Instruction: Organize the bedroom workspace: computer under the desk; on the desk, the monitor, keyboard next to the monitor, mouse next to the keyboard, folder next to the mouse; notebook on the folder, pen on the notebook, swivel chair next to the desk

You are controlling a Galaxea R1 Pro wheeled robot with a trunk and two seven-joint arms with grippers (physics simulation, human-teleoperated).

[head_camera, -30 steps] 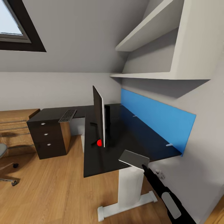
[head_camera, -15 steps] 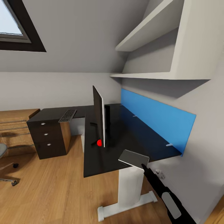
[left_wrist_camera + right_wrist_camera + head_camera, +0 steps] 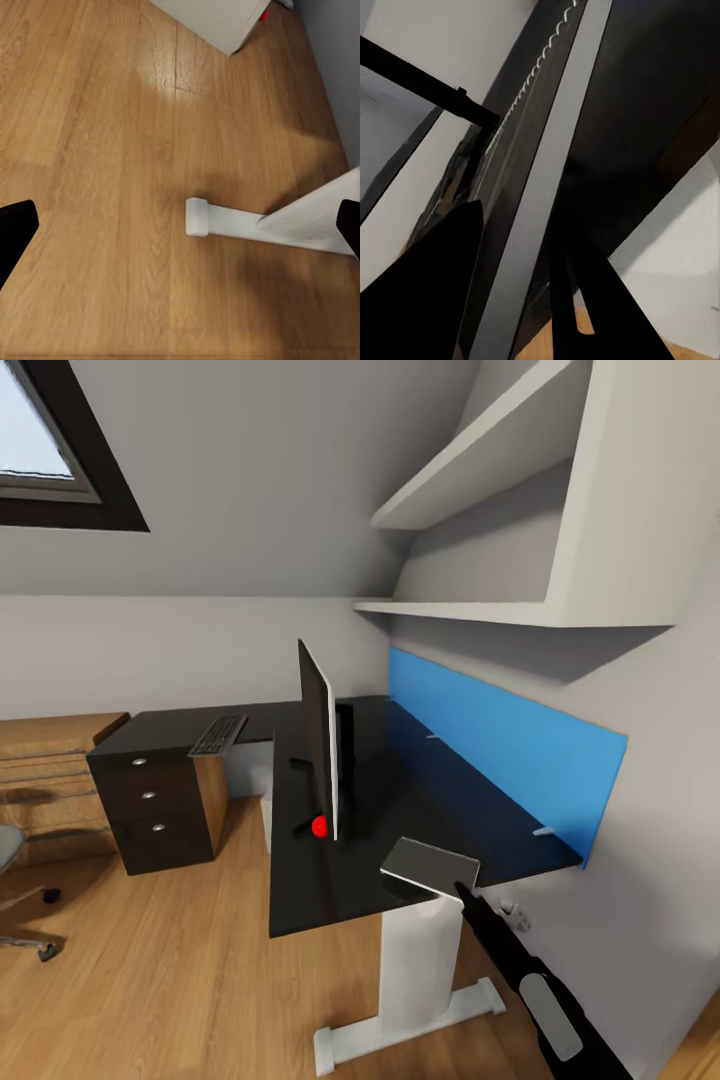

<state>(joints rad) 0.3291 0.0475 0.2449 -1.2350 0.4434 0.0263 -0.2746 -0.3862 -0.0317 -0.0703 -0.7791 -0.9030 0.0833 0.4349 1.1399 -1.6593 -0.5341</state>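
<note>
at far left, one swivel chair [image 3: 8,850] edges in, well away from the fingers. one keyboard [image 3: 218,733] lies on the desk [image 3: 330,870]; one monitor [image 3: 318,738] stands edge-on. the left gripper [image 3: 180,225] hangs wide open above the floor. the right gripper [image 3: 462,888] clamps one notebook [image 3: 430,866] by its near edge, over the desk corner. the notebook is spiral-bound, with a thick block of pages; an edge pinch suits it.
</note>
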